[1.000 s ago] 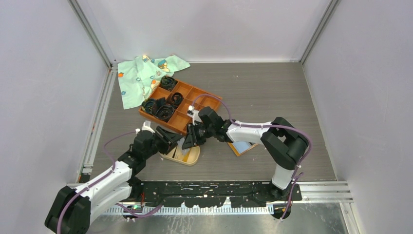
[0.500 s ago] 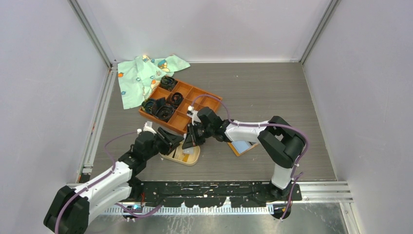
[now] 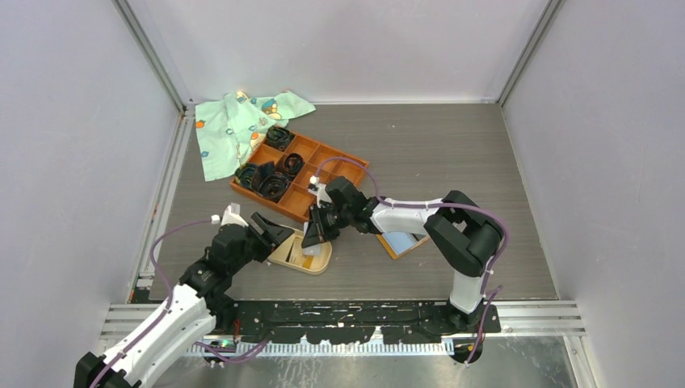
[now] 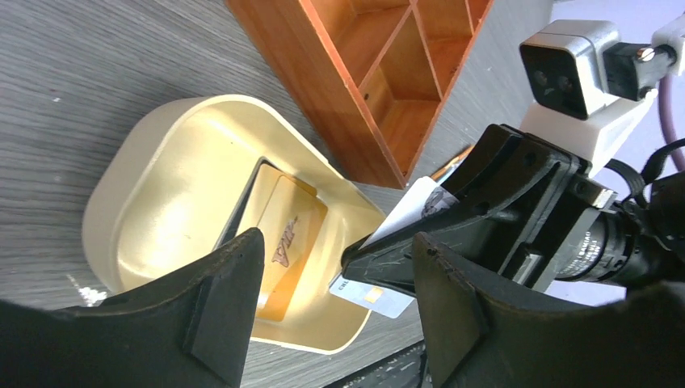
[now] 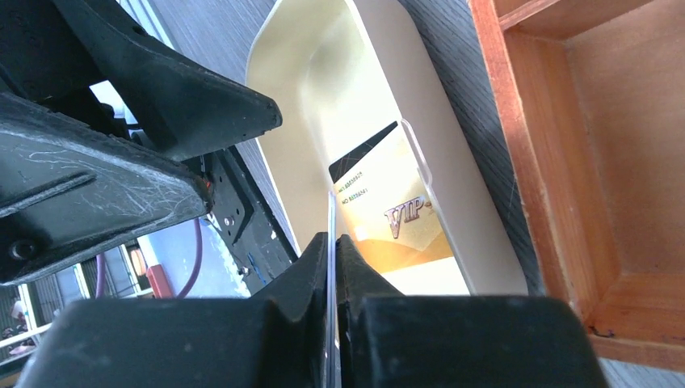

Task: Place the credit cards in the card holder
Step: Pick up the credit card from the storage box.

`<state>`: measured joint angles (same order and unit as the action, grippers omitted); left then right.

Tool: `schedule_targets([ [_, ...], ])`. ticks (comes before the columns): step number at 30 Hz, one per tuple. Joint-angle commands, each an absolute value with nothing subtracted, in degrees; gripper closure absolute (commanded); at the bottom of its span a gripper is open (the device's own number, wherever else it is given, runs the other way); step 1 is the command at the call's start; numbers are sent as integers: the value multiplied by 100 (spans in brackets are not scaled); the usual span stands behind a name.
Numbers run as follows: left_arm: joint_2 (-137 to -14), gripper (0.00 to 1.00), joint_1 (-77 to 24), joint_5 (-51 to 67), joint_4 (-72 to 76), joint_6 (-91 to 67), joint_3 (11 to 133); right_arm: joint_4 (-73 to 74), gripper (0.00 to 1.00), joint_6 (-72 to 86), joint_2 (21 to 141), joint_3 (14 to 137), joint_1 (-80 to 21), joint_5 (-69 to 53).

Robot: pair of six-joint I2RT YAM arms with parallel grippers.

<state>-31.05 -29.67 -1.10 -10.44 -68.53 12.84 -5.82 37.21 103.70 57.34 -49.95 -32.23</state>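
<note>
Left gripper (image 3: 279,230) backs off from the card holder (image 4: 113,202), jaws wide, holding nothing | right gripper (image 5: 332,242) pinches a white card (image 4: 404,217) on edge at the holder's rim; gold card (image 4: 291,242) lies inside | risk: thin card slips or tips out near the orange tray (image 4: 339,105)

Gold card (image 4: 289,242), white card (image 4: 404,214), cream card holder (image 4: 165,182), orange tray (image 4: 323,89), mint printed cloth (image 3: 230,129).
</note>
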Motion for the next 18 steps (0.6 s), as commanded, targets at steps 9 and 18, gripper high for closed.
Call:
schedule_targets([
  [9,-3293,33,-2981,-257,-1325,-6326,1603,-527,81,3575,10518,6073,-4975,-3374],
  [18,-3290,33,-2978,-205,-1294,-6292,1573,-615,88,3652,10591,6097,-4960,-3552],
])
